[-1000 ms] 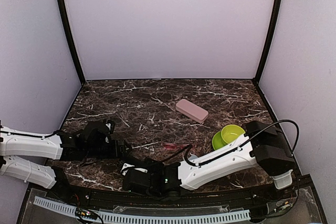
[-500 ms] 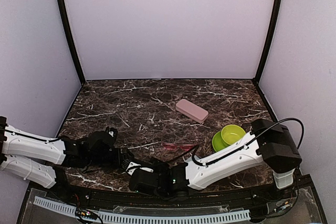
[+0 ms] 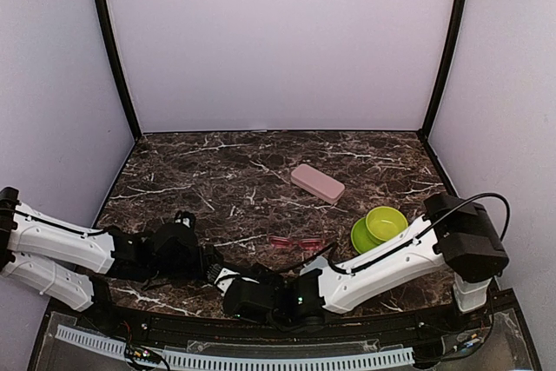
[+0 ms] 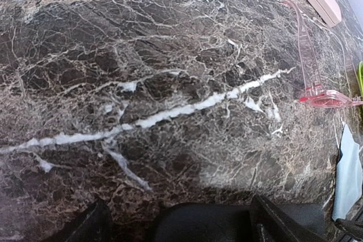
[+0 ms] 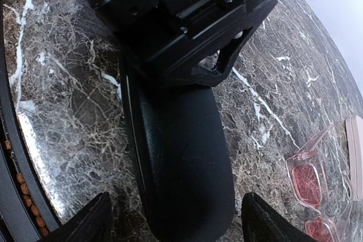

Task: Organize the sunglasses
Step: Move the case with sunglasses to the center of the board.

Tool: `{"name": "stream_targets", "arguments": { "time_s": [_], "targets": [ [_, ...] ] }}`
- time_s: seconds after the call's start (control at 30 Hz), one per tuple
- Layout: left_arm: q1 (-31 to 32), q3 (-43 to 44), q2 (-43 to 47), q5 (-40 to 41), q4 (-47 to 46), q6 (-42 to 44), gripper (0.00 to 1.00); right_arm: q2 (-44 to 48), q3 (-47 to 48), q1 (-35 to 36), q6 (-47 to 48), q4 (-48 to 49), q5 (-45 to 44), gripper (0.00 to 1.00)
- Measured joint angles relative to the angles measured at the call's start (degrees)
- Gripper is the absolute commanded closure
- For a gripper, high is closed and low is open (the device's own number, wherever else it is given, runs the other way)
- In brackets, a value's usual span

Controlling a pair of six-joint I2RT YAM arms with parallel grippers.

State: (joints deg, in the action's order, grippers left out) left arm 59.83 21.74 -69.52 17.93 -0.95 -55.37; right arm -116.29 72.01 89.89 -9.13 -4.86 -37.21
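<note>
- Two are gaping wide: your left end effector and your right end effector, which is straddling the black case.
- Red-pink sunglasses are lying on the surface, at the green bowl's 9 o'clock.

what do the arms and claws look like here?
Both left arm and right arm: glossy white shell links between boxy black joint housings. A thin black cable loops off the right arm and runs along its link. The left claw and right claw: plain matte black fingers. No markings legible.
</note>
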Motion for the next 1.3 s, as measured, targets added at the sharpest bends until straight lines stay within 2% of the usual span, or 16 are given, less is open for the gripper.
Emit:
{"name": "stream_targets", "arguments": {
  "time_s": [0.23,0.5,0.73,0.83,0.97,1.3],
  "targets": [
    [0.8,0.8,1.9,0.5,3.6,0.1,0.12,4.2,-1.7,-0.9,-2.2,0.2,2.0,0.20],
    [1.2,2.4,7.8,1.3,9.2,2.8,0.09,10.8,-3.6,-7.0,-5.8,0.4,14.8,0.15],
    [1.2,3.7,11.6,5.2,11.8,4.0,0.06,9.5,-3.7,-10.8,-7.2,0.5,25.8,0.01],
    [1.2,3.7,12.6,6.6,12.9,4.2,0.05,7.3,-3.3,-11.5,-7.4,0.4,29.4,0.00],
    [0.9,3.7,13.3,7.6,13.5,5.1,0.05,4.6,-1.9,-12.0,-7.1,-1.0,32.5,0.00],
    [0.0,3.7,10.9,6.7,13.2,6.7,0.04,1.0,-0.5,-13.1,-5.0,-2.0,36.4,0.19]
  ]
}}
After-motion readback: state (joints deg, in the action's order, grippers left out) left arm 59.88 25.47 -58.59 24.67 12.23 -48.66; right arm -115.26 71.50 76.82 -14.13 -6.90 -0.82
